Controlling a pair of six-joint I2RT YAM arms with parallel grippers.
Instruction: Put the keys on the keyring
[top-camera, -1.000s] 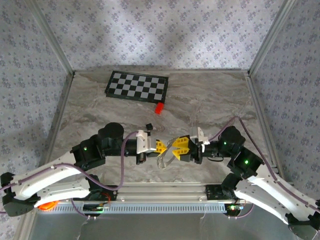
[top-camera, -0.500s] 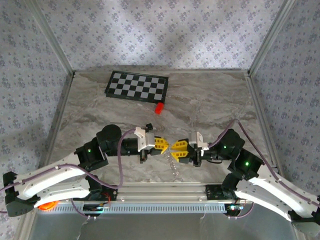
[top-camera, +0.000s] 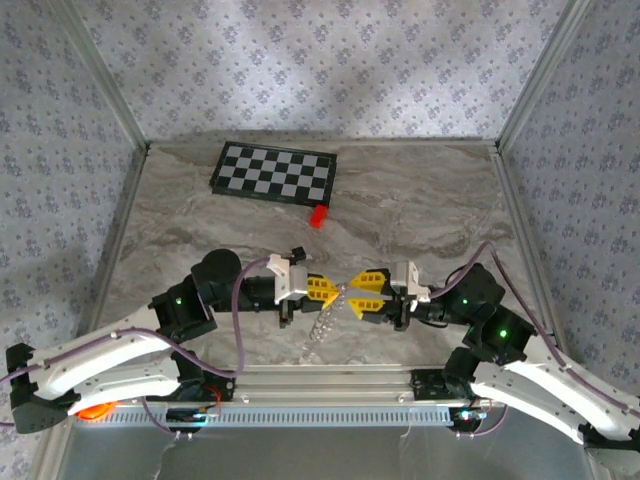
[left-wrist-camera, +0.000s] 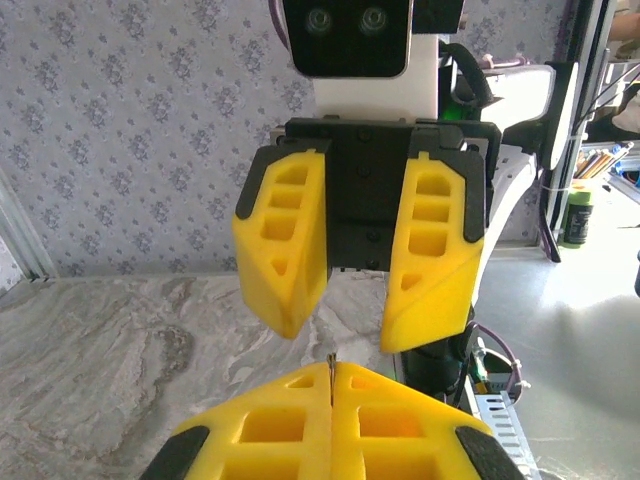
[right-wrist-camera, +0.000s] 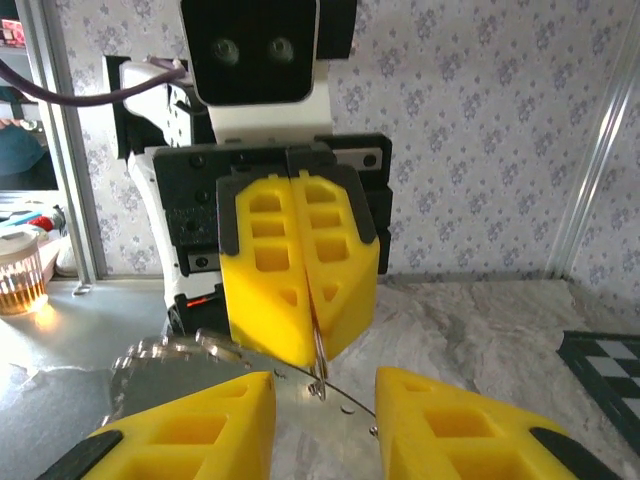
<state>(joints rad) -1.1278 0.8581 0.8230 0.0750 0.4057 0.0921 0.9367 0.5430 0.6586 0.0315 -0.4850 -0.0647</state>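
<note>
While the left gripper (top-camera: 333, 290) pinches the keyring (top-camera: 320, 328) tightly, the ring dangles just below that gripper. The right gripper (top-camera: 352, 295) faces it tip to tip, fingers spread apart.

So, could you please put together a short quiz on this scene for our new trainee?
1. True or false: the right gripper is shut.
2. Which one holds the keyring? A) the left gripper B) the right gripper C) neither
3. What small coloured thing lies just beside the checkerboard?
Key: 1 false, it is open. 2 A. 3 a red block.
</note>
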